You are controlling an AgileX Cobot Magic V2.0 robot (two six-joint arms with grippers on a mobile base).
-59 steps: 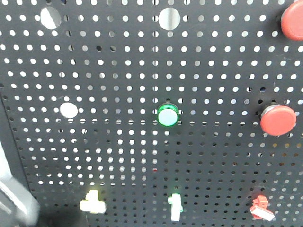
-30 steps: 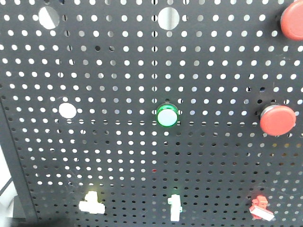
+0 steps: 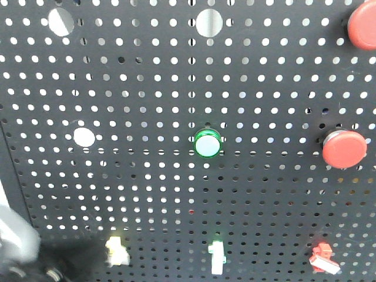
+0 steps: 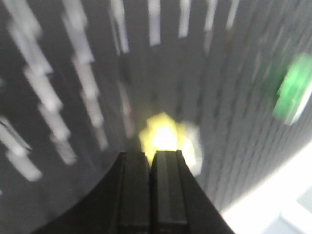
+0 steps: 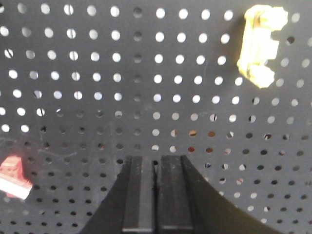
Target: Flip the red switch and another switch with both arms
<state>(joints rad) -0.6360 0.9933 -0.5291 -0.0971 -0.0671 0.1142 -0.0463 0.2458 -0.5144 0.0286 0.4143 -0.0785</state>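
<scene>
**A:** Front view first. Where do the targets sit?

**B:** On the bottom row of the black pegboard point(image 3: 147, 88). The pale-yellow switch point(image 3: 117, 251) is at the left, a white toggle with green base point(image 3: 216, 257) in the middle, and the red switch point(image 3: 324, 258) at the right. The round green-lit button point(image 3: 208, 144) and the big red push buttons point(image 3: 345, 148) sit higher up and are not ours. A blurred grey-and-black mass in the lower-left corner, read as the left arm point(image 3: 29, 258), is just beside the pale-yellow switch. The right arm is not in this view.

**A:** Left wrist view?

**B:** The left gripper point(image 4: 150, 155) has its fingers pressed together with nothing between them. The tips aim straight at the pale-yellow switch point(image 4: 163, 136), which glows just past them. Blur hides whether they touch it. Judgement: closed fingers make one stiff poker, which suits flicking a small lever rather than gripping it.

**A:** Right wrist view?

**B:** The right gripper point(image 5: 156, 160) is likewise closed and empty, facing bare board. The red switch point(image 5: 13, 176) lies well apart from it, at lower left. A pale-yellow fitting point(image 5: 261, 44) sits at upper right, and I cannot tell whether it is the same switch. Judgement: the left is on station, while the right has yet to line up on red.
</scene>
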